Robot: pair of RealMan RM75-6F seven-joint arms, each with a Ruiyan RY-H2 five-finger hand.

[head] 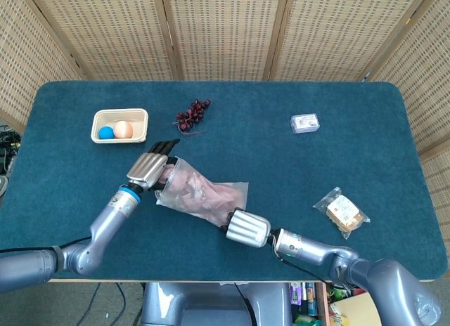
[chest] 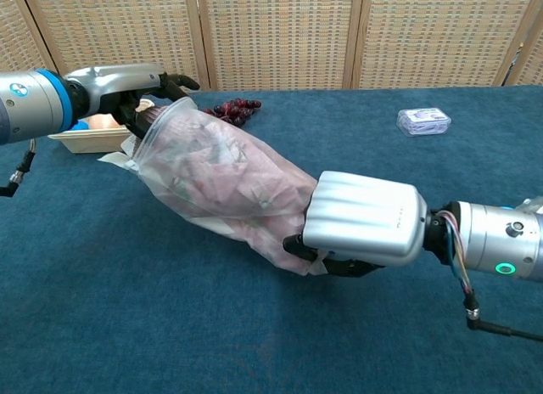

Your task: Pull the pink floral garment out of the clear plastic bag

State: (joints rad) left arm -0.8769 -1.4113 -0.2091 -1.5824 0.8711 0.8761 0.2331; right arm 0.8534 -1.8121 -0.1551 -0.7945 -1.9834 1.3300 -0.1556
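The clear plastic bag (head: 204,194) (chest: 222,183) lies stretched across the blue table, with the pink floral garment (chest: 212,169) bunched inside it. My left hand (head: 150,169) (chest: 127,84) is at the bag's open mouth, its dark fingers reaching into the opening and touching the garment there. Whether it grips the cloth is hidden by the bag's rim. My right hand (head: 246,228) (chest: 363,220) grips the bag's closed bottom end, fingers curled under the plastic.
A beige tray (head: 100,118) holding a blue ball and an egg sits behind the left hand. Dark grapes (head: 193,113) lie further back. A small clear box (head: 305,122) and a wrapped snack (head: 342,209) are on the right side.
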